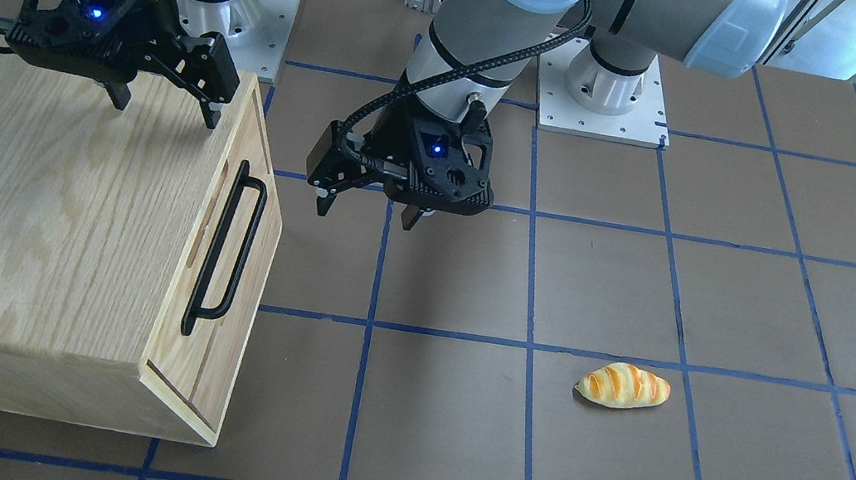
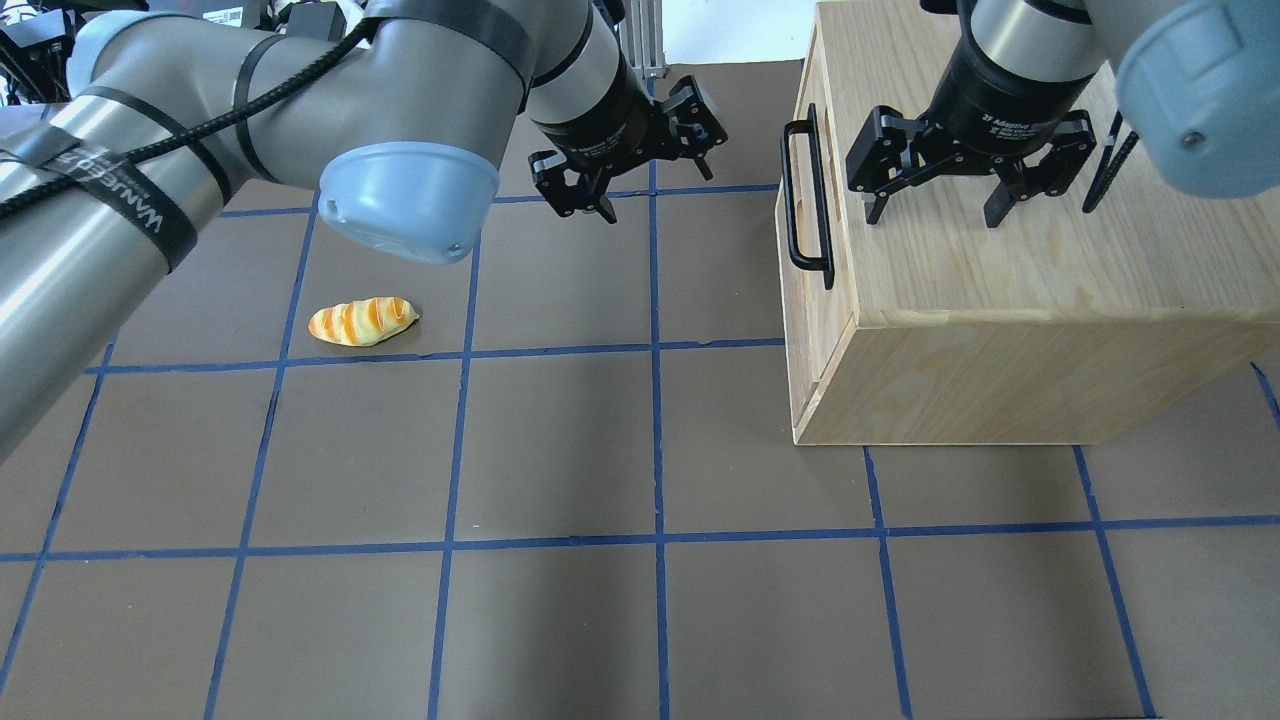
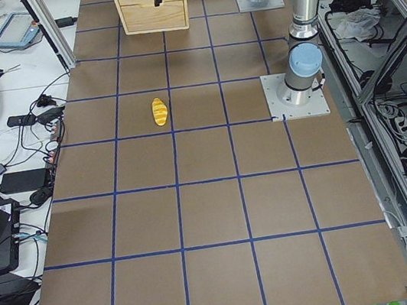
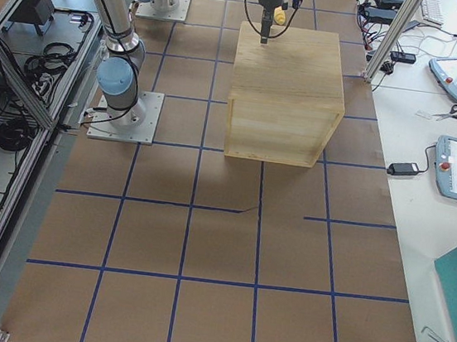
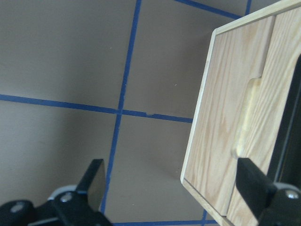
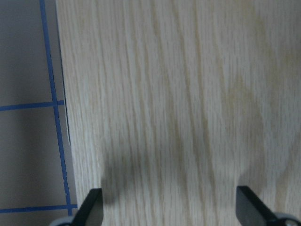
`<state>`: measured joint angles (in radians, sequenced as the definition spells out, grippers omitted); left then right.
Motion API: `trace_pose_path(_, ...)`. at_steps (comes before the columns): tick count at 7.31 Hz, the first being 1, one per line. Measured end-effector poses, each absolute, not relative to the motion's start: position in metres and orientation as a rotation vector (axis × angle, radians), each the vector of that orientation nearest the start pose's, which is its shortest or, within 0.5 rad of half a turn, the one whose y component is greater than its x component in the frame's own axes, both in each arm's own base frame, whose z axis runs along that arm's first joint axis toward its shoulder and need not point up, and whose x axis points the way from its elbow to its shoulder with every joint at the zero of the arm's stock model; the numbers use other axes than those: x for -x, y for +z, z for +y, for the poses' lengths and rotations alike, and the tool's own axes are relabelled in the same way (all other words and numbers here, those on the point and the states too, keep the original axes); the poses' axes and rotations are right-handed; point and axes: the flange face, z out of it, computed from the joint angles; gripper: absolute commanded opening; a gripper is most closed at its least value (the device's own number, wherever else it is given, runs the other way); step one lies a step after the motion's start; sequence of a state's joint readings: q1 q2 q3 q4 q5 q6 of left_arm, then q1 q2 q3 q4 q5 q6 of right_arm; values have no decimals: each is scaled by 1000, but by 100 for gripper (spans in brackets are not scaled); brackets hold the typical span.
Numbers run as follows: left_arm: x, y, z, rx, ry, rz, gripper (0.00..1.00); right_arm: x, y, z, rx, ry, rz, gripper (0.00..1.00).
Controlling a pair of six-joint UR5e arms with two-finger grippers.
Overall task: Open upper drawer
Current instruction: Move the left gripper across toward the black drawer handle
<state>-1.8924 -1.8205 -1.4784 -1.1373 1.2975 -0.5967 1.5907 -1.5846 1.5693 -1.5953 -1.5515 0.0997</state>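
Watching the feeds, I see the upper drawer [image 1: 222,245] sitting flush in the light-wood cabinet [image 1: 45,220] on the robot's right side of the table [image 1: 596,297], with nothing gripping its long black bar handle [image 1: 243,247]. My left gripper [image 1: 366,215] hangs over the table near the drawer front, fingers spread and empty. The right gripper [image 1: 165,109] hovers over the cabinet top, also spread and empty, and the white print on its body starts "2F Adaptive", the rest too small to read. White lettering on a black strap [image 2: 150,205] round the left arm is not clear enough for me to read, and a striped bread roll [image 1: 623,385] lies well apart.
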Motion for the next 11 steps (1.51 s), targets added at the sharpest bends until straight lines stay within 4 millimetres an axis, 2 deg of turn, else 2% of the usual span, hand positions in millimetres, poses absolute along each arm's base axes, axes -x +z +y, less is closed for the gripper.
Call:
trace_pose_path(4, 384, 422, -544, 428, -212, 3514, 100, -145, 498, -487, -124, -60, 3117, 100)
trace_pose_path(7, 392, 407, -548, 419, -197, 3515, 100, -145, 498, -487, -125, -60, 3118, 100)
trace_pose_path(11, 408, 390, -553, 311, -242, 3534, 100, -145, 498, -487, -124, -60, 3117, 100)
